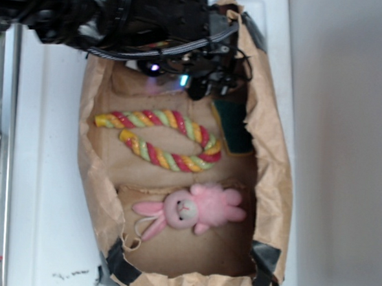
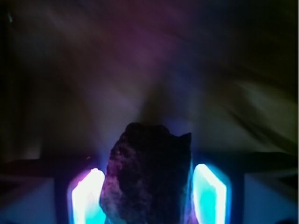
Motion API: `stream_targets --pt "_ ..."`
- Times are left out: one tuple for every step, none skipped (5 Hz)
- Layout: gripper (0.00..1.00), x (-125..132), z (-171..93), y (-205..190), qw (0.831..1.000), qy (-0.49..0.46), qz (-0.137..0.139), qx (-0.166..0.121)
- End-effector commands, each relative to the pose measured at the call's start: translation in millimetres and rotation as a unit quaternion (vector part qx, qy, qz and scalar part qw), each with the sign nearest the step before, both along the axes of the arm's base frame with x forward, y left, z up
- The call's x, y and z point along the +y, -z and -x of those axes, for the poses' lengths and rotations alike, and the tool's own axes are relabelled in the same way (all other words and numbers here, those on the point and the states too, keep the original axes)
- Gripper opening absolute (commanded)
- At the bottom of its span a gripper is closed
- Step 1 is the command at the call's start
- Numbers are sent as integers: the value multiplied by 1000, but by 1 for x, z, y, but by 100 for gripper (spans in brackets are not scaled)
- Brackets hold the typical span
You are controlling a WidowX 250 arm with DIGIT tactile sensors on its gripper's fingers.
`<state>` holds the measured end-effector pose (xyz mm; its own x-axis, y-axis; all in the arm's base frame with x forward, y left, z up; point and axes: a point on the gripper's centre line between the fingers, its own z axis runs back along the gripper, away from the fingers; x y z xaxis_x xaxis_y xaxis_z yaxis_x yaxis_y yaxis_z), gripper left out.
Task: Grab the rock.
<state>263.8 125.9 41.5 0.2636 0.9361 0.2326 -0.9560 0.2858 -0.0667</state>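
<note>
Gripping rock (image 2: 147, 177), claw (image 2: 148, 196), paper-lined bin (image 1: 91, 176)

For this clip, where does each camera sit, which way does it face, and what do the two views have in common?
Exterior: sits above the scene looking down into a brown paper bag holding a twisted rope toy, a pink plush bunny and a green sponge; the black arm reaches in from the top edge.
Wrist: sits on the hand, looking out along its glowing fingers at the rock between them; the background is dark and blurred.
Shared: the hand only; the rock cannot be made out in the exterior view.
</note>
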Motion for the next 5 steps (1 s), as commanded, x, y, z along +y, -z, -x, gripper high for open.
stream_targets --pt "0 -10 5 -95 977 194 9 -88" --pt "0 -34 0 -111 955 288 14 -64" --pt "0 -62 4 -124 925 376 19 -41" --pt "0 -76 11 -135 890 451 31 -56" --pt "0 -94 16 -151 841 534 45 -77"
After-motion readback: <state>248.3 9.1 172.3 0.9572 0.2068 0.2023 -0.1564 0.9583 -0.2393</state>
